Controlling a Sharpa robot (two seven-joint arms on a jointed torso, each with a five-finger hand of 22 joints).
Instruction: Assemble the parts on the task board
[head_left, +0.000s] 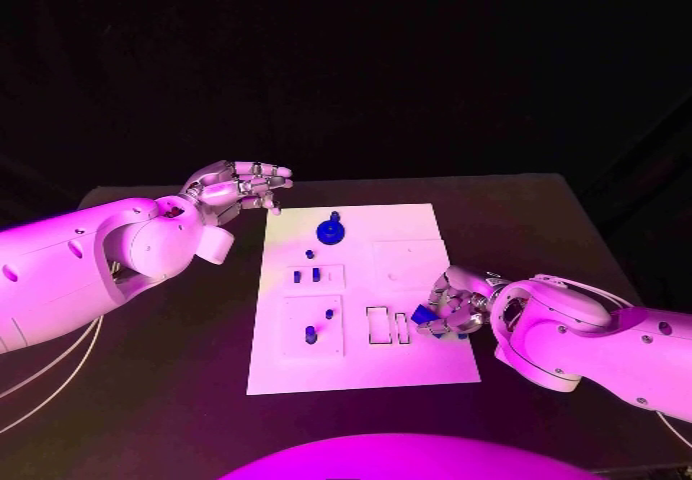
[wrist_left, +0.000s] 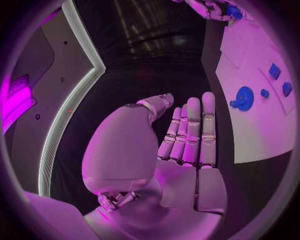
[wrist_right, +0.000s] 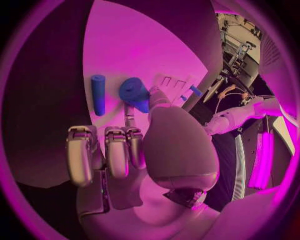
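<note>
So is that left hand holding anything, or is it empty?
Empty. The left hand hovers off the task board, fingers straight and side by side, nothing between them.

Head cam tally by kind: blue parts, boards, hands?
blue parts: 7, the last held by the right hand
task board: 1
Hands: 2, with the left hand
Total: 10
</note>
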